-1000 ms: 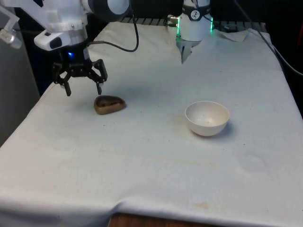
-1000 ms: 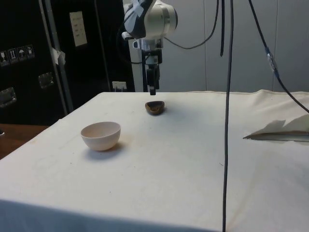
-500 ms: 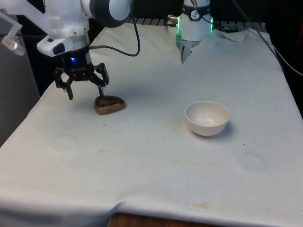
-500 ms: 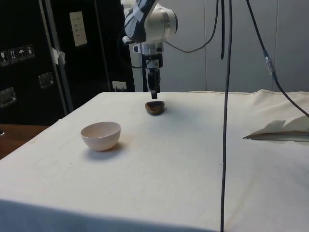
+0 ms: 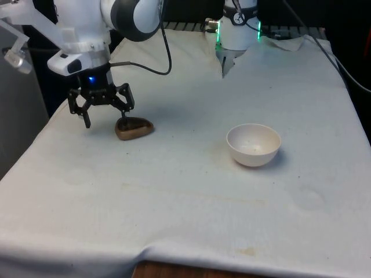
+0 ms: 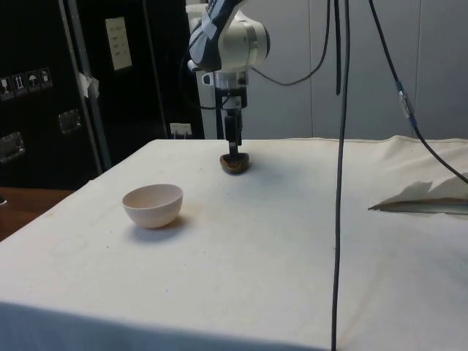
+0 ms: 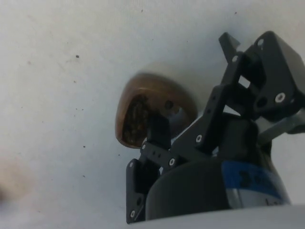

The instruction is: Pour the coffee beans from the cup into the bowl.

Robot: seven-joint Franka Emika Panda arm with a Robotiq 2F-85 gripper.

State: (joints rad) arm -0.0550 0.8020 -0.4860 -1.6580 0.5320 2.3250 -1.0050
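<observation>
The black two-finger gripper (image 5: 105, 116), fingers spread and holding nothing, is positioned at the rim of the brown, rounded cup of coffee beans (image 5: 134, 128). One finger (image 7: 157, 131) is seen over the cup's mouth, the other off toward the front view's left. The white ceramic bowl (image 5: 253, 145) stands well apart, toward the front view's right.

A small brown cup (image 6: 235, 163) sits on the white cloth-covered table (image 6: 292, 241) near its far end. The black gripper (image 6: 233, 150) hangs straight down from the white arm (image 6: 228, 36), its tip right at the cup's top. Nearer the camera and well apart from the cup, a cream-white bowl (image 6: 152, 205) stands upright. A dark cable (image 6: 341, 168) hangs down across the foreground.
</observation>
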